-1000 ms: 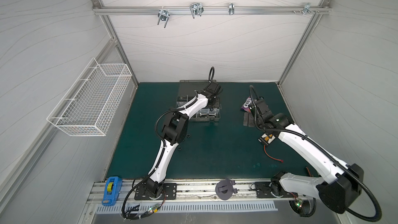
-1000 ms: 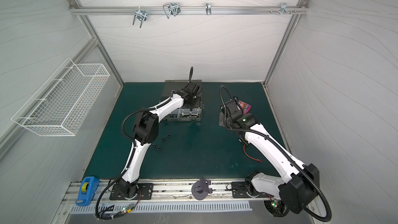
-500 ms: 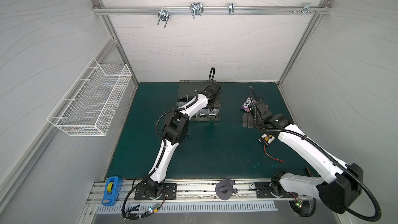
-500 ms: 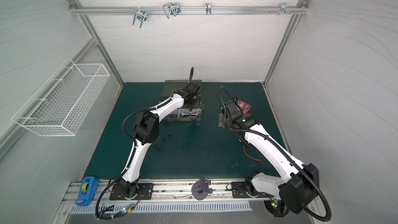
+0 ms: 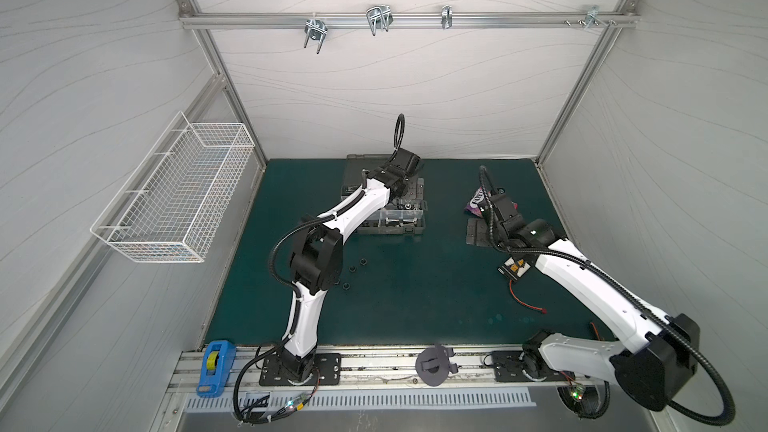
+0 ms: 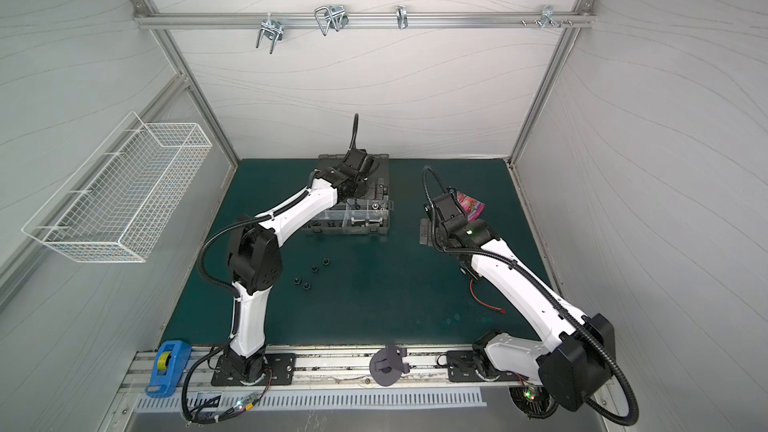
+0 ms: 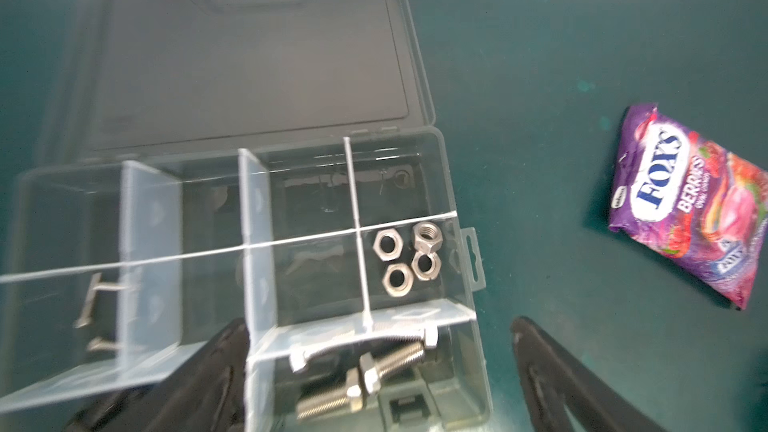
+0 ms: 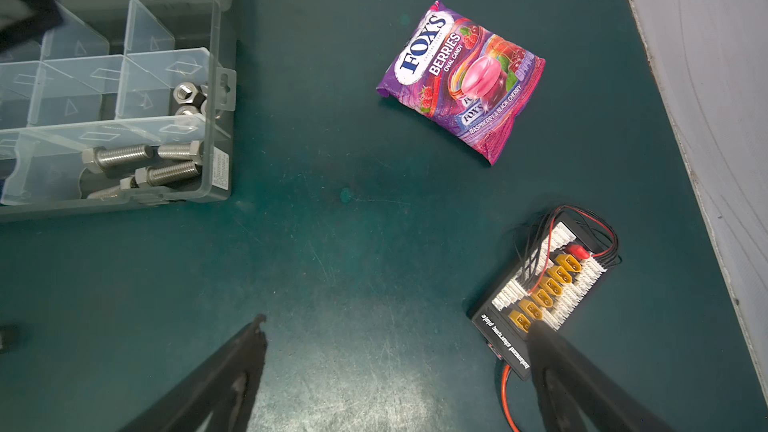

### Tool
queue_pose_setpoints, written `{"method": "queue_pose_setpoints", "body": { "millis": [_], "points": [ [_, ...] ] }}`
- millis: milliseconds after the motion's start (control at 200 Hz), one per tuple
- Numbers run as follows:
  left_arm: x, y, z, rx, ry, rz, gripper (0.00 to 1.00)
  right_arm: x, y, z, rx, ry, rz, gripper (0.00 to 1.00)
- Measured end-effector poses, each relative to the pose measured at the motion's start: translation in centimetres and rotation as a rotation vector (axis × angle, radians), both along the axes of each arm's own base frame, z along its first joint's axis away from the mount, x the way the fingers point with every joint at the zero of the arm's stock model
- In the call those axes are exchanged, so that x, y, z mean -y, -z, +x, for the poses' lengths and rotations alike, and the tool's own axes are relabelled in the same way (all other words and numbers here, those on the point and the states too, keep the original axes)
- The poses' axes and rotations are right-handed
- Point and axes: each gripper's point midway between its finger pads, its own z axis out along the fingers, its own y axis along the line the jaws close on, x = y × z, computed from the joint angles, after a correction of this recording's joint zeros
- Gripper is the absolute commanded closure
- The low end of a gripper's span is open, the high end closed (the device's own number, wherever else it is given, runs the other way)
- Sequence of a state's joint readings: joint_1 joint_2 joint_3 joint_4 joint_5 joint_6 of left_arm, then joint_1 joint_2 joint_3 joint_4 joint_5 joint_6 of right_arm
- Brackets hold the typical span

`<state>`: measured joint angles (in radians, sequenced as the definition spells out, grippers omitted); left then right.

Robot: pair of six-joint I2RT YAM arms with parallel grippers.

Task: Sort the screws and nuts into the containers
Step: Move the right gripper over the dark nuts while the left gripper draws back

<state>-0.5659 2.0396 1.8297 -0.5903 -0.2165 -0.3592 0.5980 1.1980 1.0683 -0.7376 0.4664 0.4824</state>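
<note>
arms (image 5: 357, 209): 2, white shells | joints (image 5: 316, 259): black | cables (image 5: 401, 128): black corrugated | right gripper (image 8: 397, 322): black

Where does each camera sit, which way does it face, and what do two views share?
Both top views: high in front, looking down on the green mat; left arm, right arm show.
Left wrist: over the organizer case, looking in; open left gripper shows.
Right wrist: over the green mat, facing the candy bag; open right gripper shows.
Wrist views share the candy bag.
</note>
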Motion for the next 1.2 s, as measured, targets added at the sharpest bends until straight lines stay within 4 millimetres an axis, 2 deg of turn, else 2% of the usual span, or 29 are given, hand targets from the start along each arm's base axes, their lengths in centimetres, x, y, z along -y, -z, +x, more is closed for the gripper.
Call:
{"method": "queue_pose_setpoints", "body": {
  "millis": [110, 245, 480, 670, 860, 1020, 1200],
  "points": [
    [-1.7, -1.9, -1.4, 0.047, -0.028, 0.003, 0.01, -0.7, 0.3, 0.0, -0.006, -0.02, 0.005, 0.01],
    [-3.8, -2.7, -3.1, 0.081, -0.071, 0.017, 0.01, -2.2, 1.2, -0.2, -0.031, -0.062, -0.003, 0.01],
    [-9.2, -1.0, -7.0, 0.077, -0.188, 0.041, 0.01, -5.1, 2.8, -1.0, -0.072, -0.147, -0.032, 0.01],
    [-15.2, -0.2, -10.5, 0.088, -0.336, 0.017, 0.01, -7.5, 3.6, -1.3, -0.091, -0.208, -0.052, 0.01],
    [-20.5, 0.8, -14.7, 0.107, -0.507, -0.04, 0.01, -10.7, 4.4, -1.9, -0.109, -0.293, -0.065, 0.04],
    [-23.5, 2.0, -18.5, 0.111, -0.629, -0.081, 0.01, -14.4, 5.6, -2.6, -0.137, -0.393, -0.089, 0.1],
    [-25.6, 3.0, -22.3, 0.121, -0.729, -0.122, 0.01, -19.0, 7.9, -3.6, -0.187, -0.513, -0.113, 0.2]
  ]
}}
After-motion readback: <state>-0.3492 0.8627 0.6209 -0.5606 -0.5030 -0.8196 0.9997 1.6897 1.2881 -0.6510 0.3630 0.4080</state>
